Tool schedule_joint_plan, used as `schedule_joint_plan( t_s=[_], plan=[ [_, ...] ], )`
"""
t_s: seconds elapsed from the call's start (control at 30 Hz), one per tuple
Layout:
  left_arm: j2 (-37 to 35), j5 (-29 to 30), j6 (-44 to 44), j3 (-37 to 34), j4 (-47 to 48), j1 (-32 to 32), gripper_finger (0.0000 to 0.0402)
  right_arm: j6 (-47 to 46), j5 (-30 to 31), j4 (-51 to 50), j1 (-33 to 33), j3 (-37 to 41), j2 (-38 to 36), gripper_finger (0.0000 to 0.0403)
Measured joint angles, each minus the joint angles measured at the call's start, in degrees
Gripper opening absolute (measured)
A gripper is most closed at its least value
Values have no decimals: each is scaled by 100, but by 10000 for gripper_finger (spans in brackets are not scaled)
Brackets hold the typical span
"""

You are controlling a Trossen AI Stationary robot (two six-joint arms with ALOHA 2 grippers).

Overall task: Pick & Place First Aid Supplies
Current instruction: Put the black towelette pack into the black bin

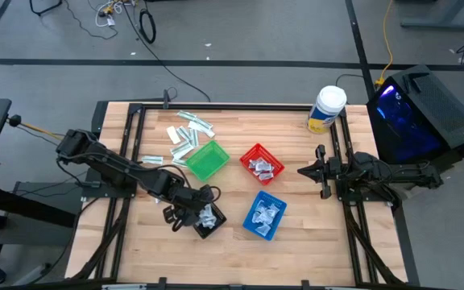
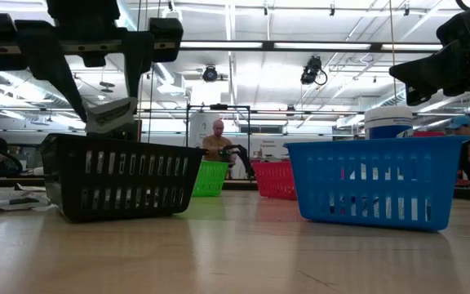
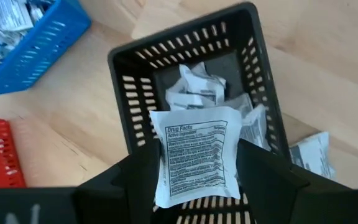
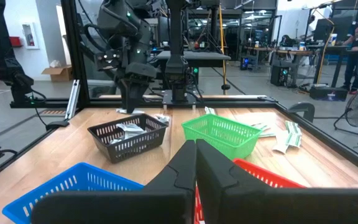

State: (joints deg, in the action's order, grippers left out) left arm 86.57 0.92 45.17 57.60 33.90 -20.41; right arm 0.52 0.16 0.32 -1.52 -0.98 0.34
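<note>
Your left gripper point(image 3: 196, 163) pinches a white sachet point(image 3: 195, 153) above the black basket point(image 3: 135, 65), lower centre of the high view. Your right gripper point(image 4: 196, 163) waits closed, empty, at right.

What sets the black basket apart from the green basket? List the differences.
The black basket sits under the left gripper, which holds a white packet over it; the green basket has no gripper above it. The black basket already holds white packets; the green basket looks empty. The black basket stands nearer the table's front edge; the green basket stands farther back, beside loose strips. Both are small, oblong and slotted.
</note>
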Motion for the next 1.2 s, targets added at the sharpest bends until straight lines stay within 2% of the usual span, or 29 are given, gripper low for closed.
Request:
schedule_joint_plan(
  t_s=[0.97, 1.2],
  plan=[
    [50, -15, -277, 0, -111, 36, 214, 0, 0, 1, -1, 0, 0, 13],
    [50, -17, -420, 0, -108, 29, 254, 2, 0, 0, -1, -1, 0, 13]
  ],
)
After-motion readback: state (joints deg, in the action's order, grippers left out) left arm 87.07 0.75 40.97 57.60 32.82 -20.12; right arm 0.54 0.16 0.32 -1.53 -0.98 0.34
